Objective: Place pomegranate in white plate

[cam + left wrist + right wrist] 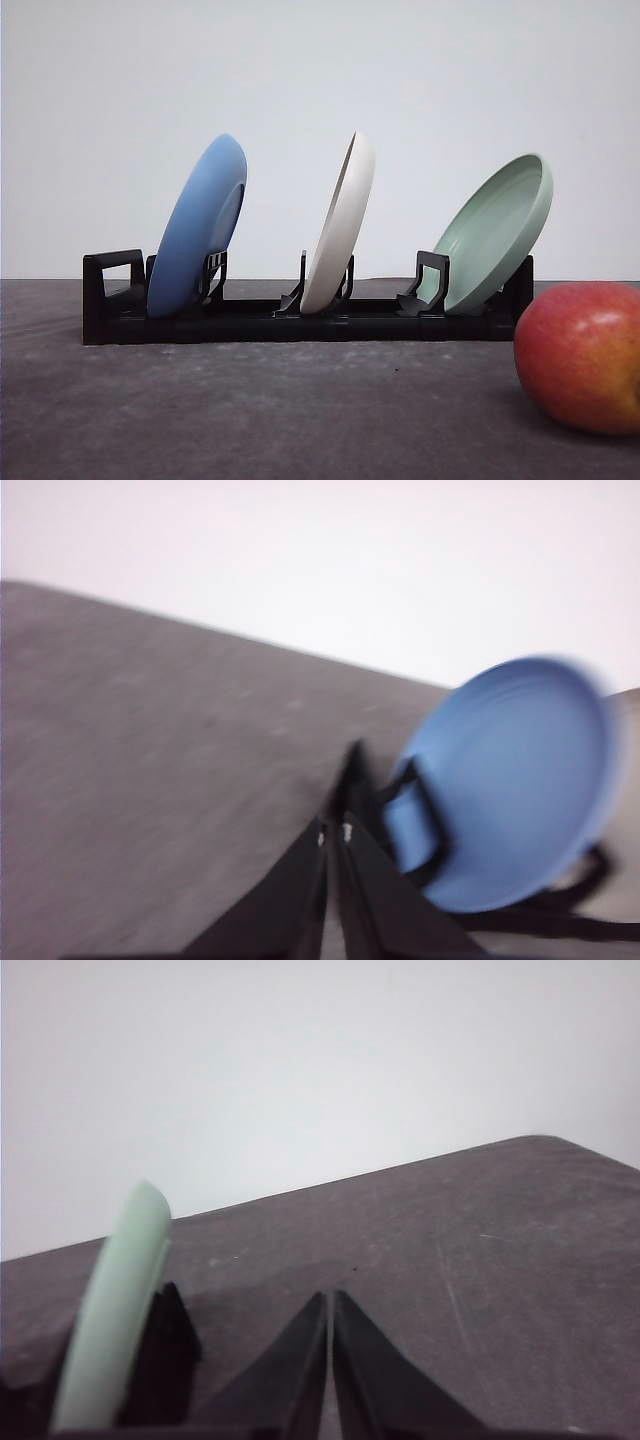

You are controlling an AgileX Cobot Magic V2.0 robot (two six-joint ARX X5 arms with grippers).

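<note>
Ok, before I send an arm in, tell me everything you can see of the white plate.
The white plate is round, shallow and off-white with a matte look and a raised rim. It stands nearly on edge in the middle slot of the black rack, top leaning right, concave face to the left. Short black prongs hold its lower edge; nothing else touches it. The blue plate is racked to its left, the pale green plate to its right. It holds nothing; the pomegranate sits on the table.

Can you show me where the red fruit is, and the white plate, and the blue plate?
pomegranate (580, 355): front view, middle of its red skin.
white plate (340, 225): front view, its pale back, standing in the rack.
blue plate (510, 780): left wrist view, its inner face.
</note>
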